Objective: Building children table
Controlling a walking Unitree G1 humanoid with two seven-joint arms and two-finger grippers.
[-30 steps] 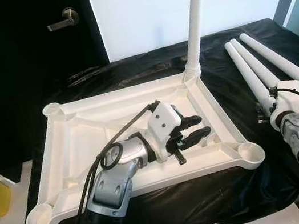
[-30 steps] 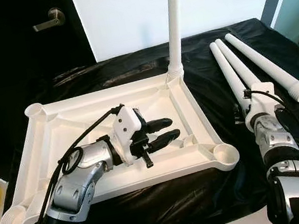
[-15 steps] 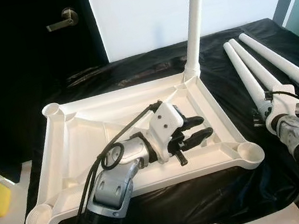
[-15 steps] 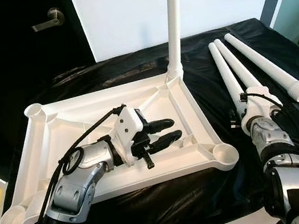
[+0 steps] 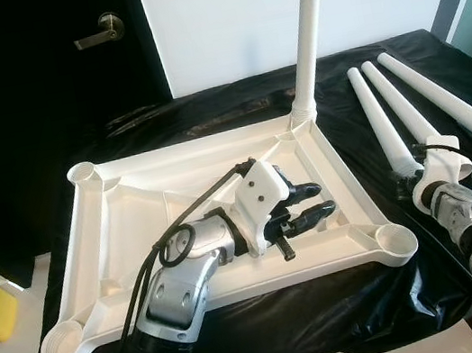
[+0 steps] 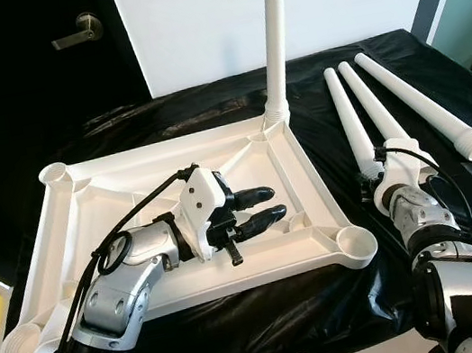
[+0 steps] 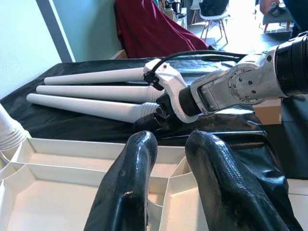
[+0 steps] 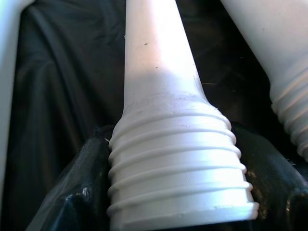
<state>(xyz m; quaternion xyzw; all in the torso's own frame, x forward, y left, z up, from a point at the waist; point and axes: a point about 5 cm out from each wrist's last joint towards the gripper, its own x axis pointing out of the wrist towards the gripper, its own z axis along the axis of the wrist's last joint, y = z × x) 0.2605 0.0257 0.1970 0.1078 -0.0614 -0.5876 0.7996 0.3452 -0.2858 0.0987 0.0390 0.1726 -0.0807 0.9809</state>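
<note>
1. Head views: the upturned white tabletop [image 5: 102, 246] lies on my black-draped counter [image 5: 270, 317], one leg [image 5: 308, 26] standing upright in its far right corner. My left tool [image 5: 313, 200] hovers over the frame, fingers slightly parted, gripping nothing.
2. Left wrist view: three loose legs [image 7: 91, 91] lie side by side beyond the tabletop's rim.
3. Right wrist view: my right tool [image 8: 178, 211] is clamped on the nearest leg's threaded end [image 8: 178, 173].

Matt white plastic tabletop [image 5: 205, 159] & legs [image 6: 361, 109] w/ ribbed threads, on glossy black sheet [image 5: 270, 317].
</note>
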